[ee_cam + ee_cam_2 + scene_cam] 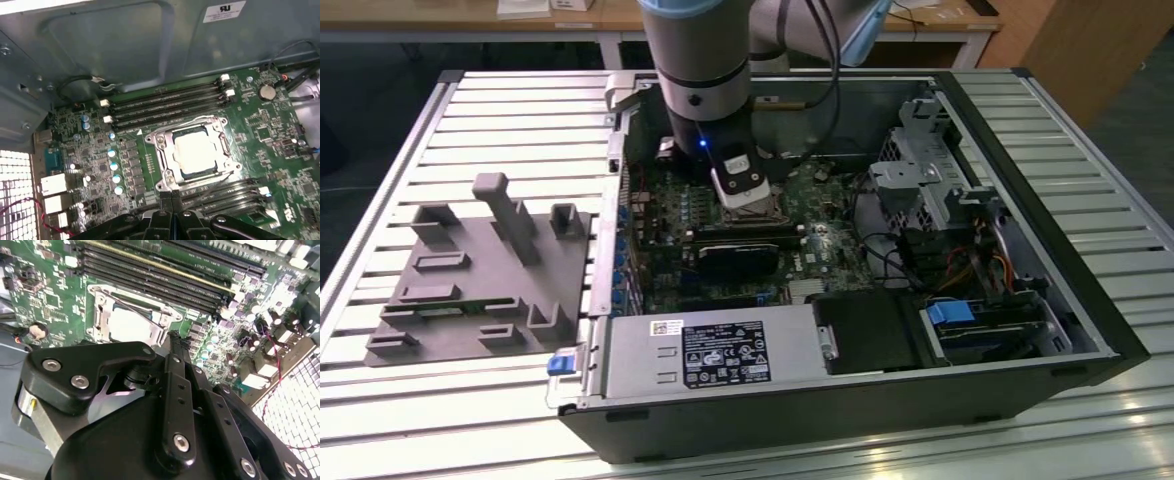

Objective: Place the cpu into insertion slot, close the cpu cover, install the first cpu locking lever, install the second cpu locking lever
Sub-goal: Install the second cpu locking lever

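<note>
The cpu (196,149) lies flat in the insertion slot (165,175), its pale silver top facing up. The cpu cover (161,150) is down over it, framing the chip. In the second wrist view the cpu (127,322) and cover (98,315) appear again, with a thin wire locking lever (145,315) slanting across one corner. My gripper (171,194) is shut with nothing visibly between its black fingers, tips right at the socket's edge. The gripper (173,338) sits just beside the socket. In the exterior view the gripper (747,205) reaches down into the case over the motherboard.
Long black memory slots (165,107) flank the socket on two sides. A black heatsink block (736,255) sits just in front of the gripper. The case walls, a drive cage (947,195) and a power supply (707,352) close in. A grey fixture tray (480,270) lies outside the case.
</note>
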Controlling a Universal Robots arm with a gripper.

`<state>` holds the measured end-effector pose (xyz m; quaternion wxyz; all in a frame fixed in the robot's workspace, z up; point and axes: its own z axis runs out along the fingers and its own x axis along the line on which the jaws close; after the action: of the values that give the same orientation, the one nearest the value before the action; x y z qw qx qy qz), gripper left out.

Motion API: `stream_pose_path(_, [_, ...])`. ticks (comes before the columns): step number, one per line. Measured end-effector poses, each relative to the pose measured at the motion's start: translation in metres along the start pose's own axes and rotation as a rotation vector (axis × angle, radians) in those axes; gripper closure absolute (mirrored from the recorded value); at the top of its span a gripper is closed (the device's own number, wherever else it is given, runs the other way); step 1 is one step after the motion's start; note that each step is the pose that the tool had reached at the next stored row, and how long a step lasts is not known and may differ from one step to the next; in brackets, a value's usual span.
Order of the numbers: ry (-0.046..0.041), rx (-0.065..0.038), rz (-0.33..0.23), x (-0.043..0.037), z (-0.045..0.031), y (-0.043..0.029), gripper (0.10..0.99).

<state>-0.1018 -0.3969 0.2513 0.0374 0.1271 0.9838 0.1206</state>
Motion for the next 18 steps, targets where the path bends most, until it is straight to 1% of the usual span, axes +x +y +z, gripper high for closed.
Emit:
stream_pose_path(2, [-0.0032, 0.013, 0.000, -0.0022, -0.0003, 0.0006, 0.984])
stream_pose_path(4, [-0.0048, 0.025, 0.001, -0.0053, 0.0000, 0.0014, 0.984])
stream_pose_path(7, [-0.0044, 0.036, 0.002, -0.0112, 0.0006, 0.0027, 0.984])
stream_pose_path(11, [-0.0026, 0.045, 0.003, -0.0193, 0.0014, 0.0046, 0.984])
stream_pose_path(13, [-0.0011, 0.047, 0.003, -0.0231, 0.0019, 0.0055, 0.984])
stream_pose_path(15, [0.0002, 0.049, 0.003, -0.0258, 0.0025, 0.0061, 0.984])
stream_pose_path(18, [0.0009, 0.051, 0.004, -0.0269, 0.0047, 0.0059, 0.984])
